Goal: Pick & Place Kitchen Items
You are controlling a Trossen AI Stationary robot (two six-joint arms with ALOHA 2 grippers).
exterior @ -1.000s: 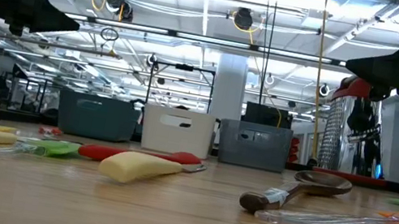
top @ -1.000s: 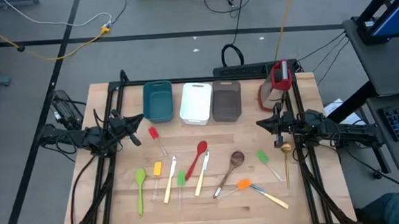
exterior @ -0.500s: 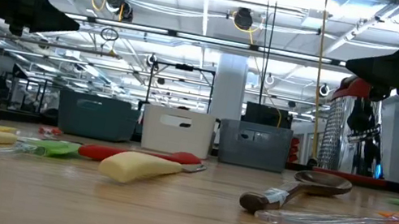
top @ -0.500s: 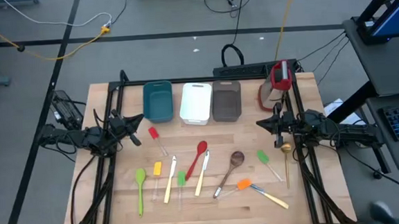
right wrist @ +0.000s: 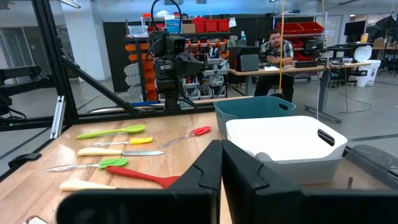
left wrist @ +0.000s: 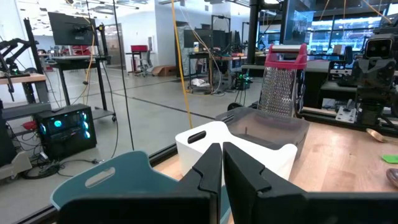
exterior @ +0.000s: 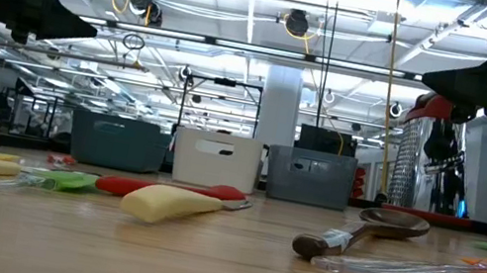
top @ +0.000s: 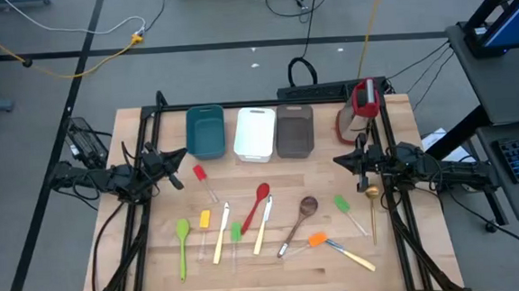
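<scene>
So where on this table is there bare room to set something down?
Bare wood lies between the white tray and the red spoon, and along the near edge below the green spoon. The middle band, around the wooden spoon, is crowded.

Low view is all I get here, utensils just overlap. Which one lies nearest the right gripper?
Observer: From above, the gold metal spoon lies just below the right gripper, bowl end toward it.
Operator: Are that gripper's fingers shut?
Observer: Yes, the right wrist view shows its two dark fingers pressed together, holding nothing.
Operator: And the left gripper?
Observer: The left gripper is also shut and empty, hovering beside the teal rectangular plastic tray.
Operator: What's closest to it?
Observer: The small red spatula with a clear handle, lying apart from the other utensils.
</scene>
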